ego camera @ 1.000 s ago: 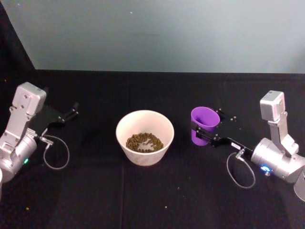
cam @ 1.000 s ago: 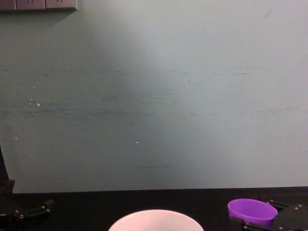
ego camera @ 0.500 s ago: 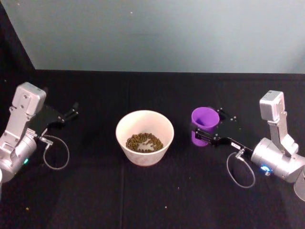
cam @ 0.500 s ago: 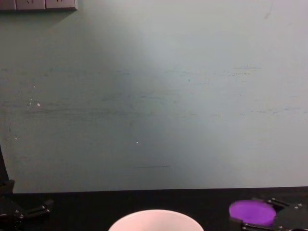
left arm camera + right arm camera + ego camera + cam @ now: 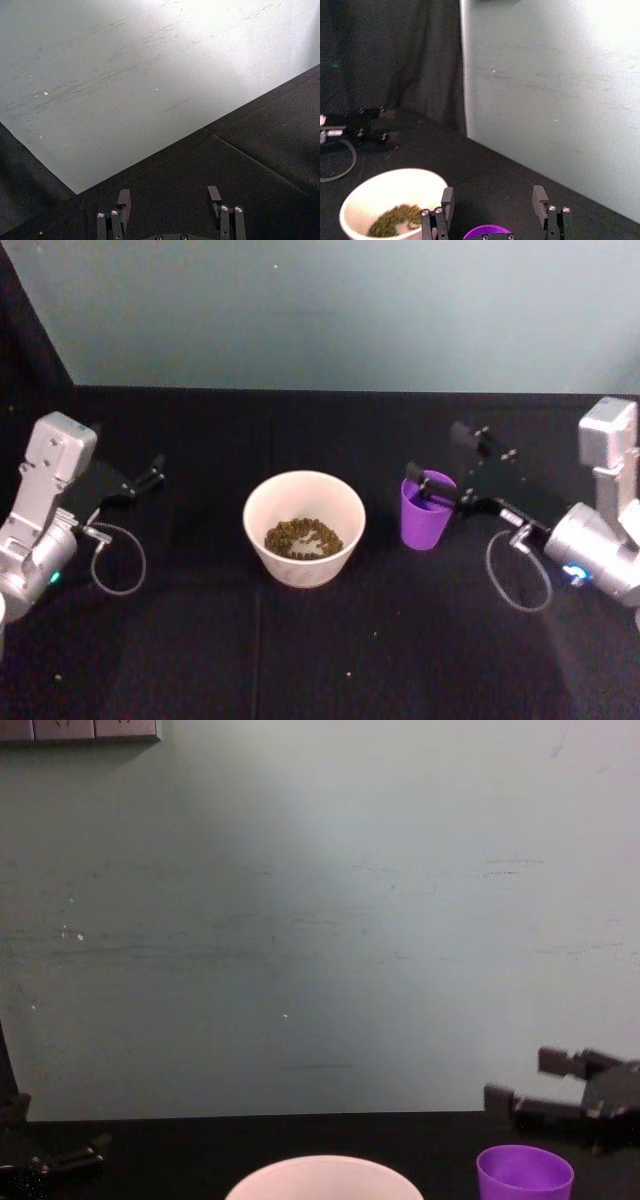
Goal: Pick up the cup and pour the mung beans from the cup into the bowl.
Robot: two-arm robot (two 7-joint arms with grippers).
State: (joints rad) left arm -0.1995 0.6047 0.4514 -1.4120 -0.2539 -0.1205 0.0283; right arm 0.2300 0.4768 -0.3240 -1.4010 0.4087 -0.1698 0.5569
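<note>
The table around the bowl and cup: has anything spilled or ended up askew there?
Mostly tidy. The bowl holds the mung beans, and the purple cup stands upright beside it, with the open right gripper above it. A few pale specks lie on the black cloth; I cannot tell whether they are stray beans.

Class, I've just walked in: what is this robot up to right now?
The beans already lie in the bowl at the table's middle. The purple cup stands upright on the black table to the bowl's right. The right tool is open and raised just above the cup's rim, not gripping it. The left tool sits parked, open, far to the left.
</note>
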